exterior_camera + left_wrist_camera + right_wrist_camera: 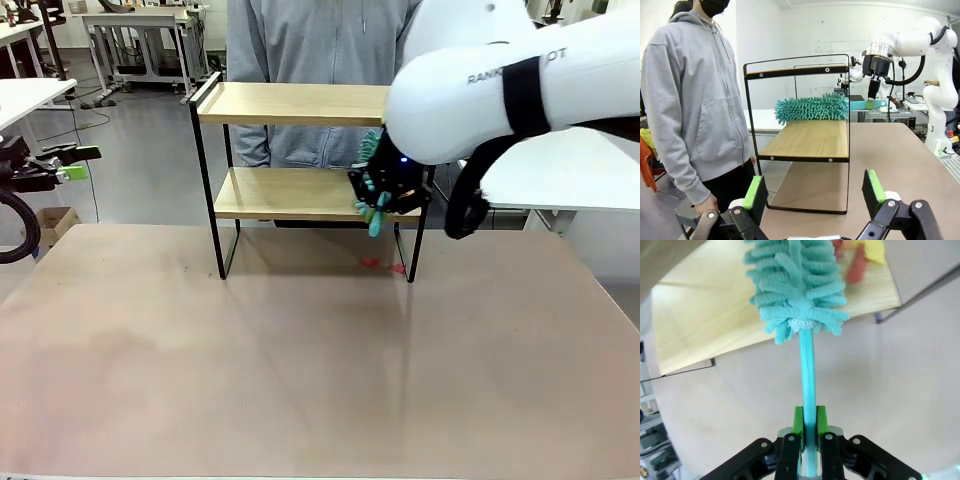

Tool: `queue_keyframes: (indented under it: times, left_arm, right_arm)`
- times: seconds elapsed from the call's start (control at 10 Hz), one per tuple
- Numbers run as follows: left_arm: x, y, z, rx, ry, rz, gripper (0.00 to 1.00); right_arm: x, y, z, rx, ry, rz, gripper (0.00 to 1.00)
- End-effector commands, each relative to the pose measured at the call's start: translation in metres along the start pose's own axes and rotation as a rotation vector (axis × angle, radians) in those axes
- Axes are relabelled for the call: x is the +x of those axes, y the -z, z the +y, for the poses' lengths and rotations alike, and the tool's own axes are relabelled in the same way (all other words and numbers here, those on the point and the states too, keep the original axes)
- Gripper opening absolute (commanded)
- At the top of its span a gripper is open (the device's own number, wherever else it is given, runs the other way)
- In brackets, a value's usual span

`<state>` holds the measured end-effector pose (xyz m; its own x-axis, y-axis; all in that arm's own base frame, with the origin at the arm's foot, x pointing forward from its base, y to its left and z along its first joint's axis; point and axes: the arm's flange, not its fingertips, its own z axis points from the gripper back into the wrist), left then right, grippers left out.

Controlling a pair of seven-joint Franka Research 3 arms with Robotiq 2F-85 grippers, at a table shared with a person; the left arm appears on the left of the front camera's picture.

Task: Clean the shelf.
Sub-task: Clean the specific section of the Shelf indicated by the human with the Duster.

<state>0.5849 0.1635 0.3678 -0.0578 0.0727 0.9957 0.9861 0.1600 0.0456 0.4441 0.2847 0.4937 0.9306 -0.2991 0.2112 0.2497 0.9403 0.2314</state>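
Pale pinkish worktop [300, 360] filled the near part of the scene, with a person in a grey hoodie [310, 50] standing at its far side. The shelf [300, 104] stood at the far middle of the worktop, just in front of the person, upright on its four slim legs.

The right fingers [798, 420] were pressed together on the thin handle [808, 375] of a teal duster [812, 108], pinching it between the green pads. The duster's fluffy head lay between the two boards, low over the lower board [290, 192] and toward its right end. Whether the fibres touched the wood could not be told. A few small red scraps [385, 265] lay on the worktop under the shelf's right end.

The left fingers [756, 192] were spread wide and held nothing, hanging well off to the left of the shelf.

Judging by this, the dusting of the lower board was the step in hand. The next move would call for sweeping the head further right along the board, kept low enough to brush the wood yet clear of the black frame. The top board would remain after that.
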Motion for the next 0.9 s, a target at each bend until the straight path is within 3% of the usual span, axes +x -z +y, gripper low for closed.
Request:
queue_keyframes:
  times: [0.0,0.3,0.4,0.5,0.8]
  left_arm:
    - [0.003,0.001,-0.001,0.003,0.016,0.003,1.0]
    - [0.003,0.001,-0.001,0.003,0.016,0.003,1.0]
    - [0.003,0.001,-0.001,0.003,0.016,0.003,1.0]
    - [0.003,0.001,-0.001,0.003,0.016,0.003,1.0]
    - [0.003,0.001,-0.001,0.003,0.016,0.003,1.0]
  right_arm:
    - [0.006,-0.006,-0.033,-0.053,-0.008,0.011,0.13]
    - [0.004,-0.025,-0.051,-0.096,-0.061,-0.036,0.13]
    - [-0.003,-0.031,-0.047,-0.048,-0.132,-0.103,0.13]
    - [0.012,-0.018,-0.044,-0.079,-0.023,-0.01,0.13]
    - [0.007,-0.024,-0.043,-0.077,-0.059,-0.03,0.13]
